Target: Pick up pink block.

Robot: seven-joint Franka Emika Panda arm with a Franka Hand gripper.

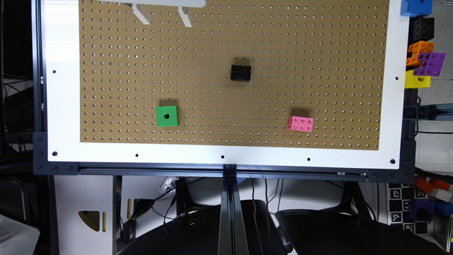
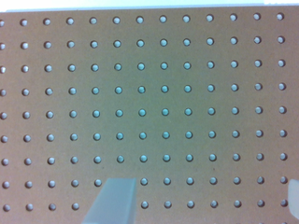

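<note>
Overall, a brown pegboard (image 1: 233, 42) set in a white frame (image 1: 226, 156) on a dark aluminium rail base (image 1: 230, 170). Going by the exterior view's left to right: at the far edge, left of centre, the white gripper (image 1: 163, 14) reaches in, two angled fingers over the board. Nearer, a green cube (image 1: 167, 115) with one round hole in its top face sits flat on the board. Right of it and farther away, a black holed brick (image 1: 241, 72) sits alone near mid-board. Farther right and nearer, the pink block (image 1: 300, 123) lies flat on the pegboard, hole grid up, close to the board's near edge, roughly level with the green cube. All three pieces are well apart from each other; nothing lies on or against the pink block, and the gripper is well apart from it, across the board at the far left. Off the board past the frame's right edge: a stack of blue (image 1: 416, 7), black, orange (image 1: 419, 51), purple (image 1: 430, 64) and yellow (image 1: 417, 80) bricks.

In the wrist view, bare pegboard holes (image 2: 140, 88), one pale fingertip (image 2: 114, 200) and the edge of the other fingertip (image 2: 294, 198) set wide apart, so the jaws are spread and hold nothing.
</note>
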